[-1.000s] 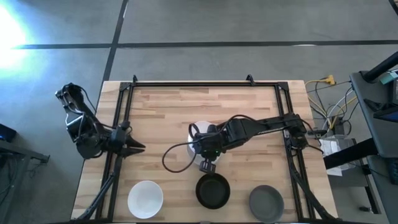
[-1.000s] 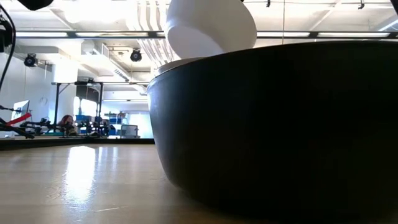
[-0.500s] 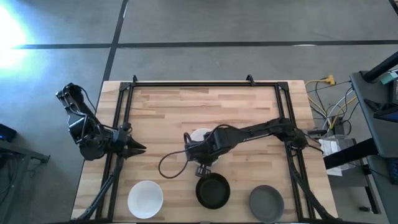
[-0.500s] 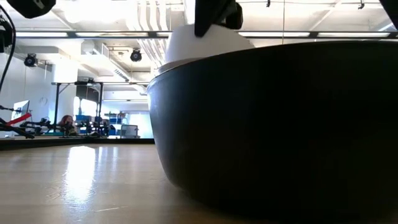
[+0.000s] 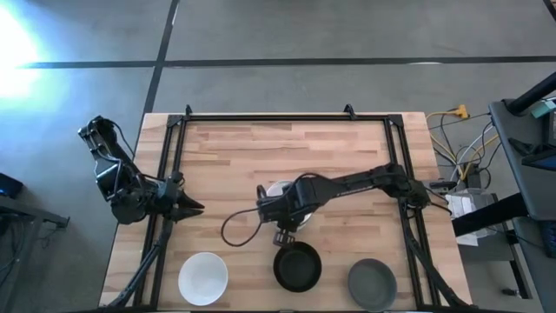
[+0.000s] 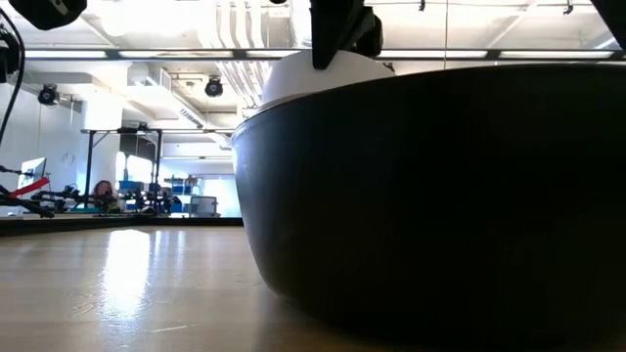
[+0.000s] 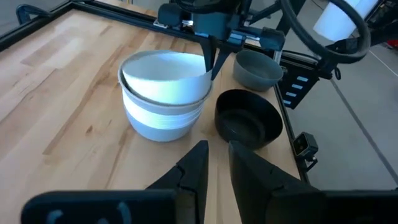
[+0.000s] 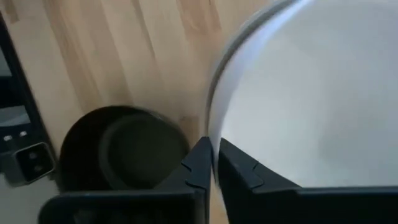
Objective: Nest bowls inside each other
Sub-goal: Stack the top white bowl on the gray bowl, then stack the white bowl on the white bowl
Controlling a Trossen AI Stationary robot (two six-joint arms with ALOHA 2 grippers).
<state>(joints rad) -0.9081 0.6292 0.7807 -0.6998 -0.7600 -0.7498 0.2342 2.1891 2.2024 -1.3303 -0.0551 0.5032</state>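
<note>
The right gripper (image 7: pixel 211 62) pinches the rim of the top white bowl (image 7: pixel 165 78), which sits nested in a white stack (image 7: pixel 163 115) mid-table. Just beside the gripper sits the black bowl (image 5: pixel 297 267); the dark grey bowl (image 5: pixel 372 283) and a lone white bowl (image 5: pixel 203 277) lie farther off. The left gripper (image 5: pixel 193 207) waits at the table's left edge, fingers narrow, holding nothing. No writing is legible.

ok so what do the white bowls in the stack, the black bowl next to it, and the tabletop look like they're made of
Stack of round white bowls: probably glazed ceramic or hard plastic; smooth, thin-rimmed, soft sheen, with layered edges showing several nested.
Round black bowl: likely the same kind of ware with a dull, matte-looking surface and only faint reflections.
Pale wooden tabletop: jointed wood planks, visible grain and seams, satin finish.
</note>
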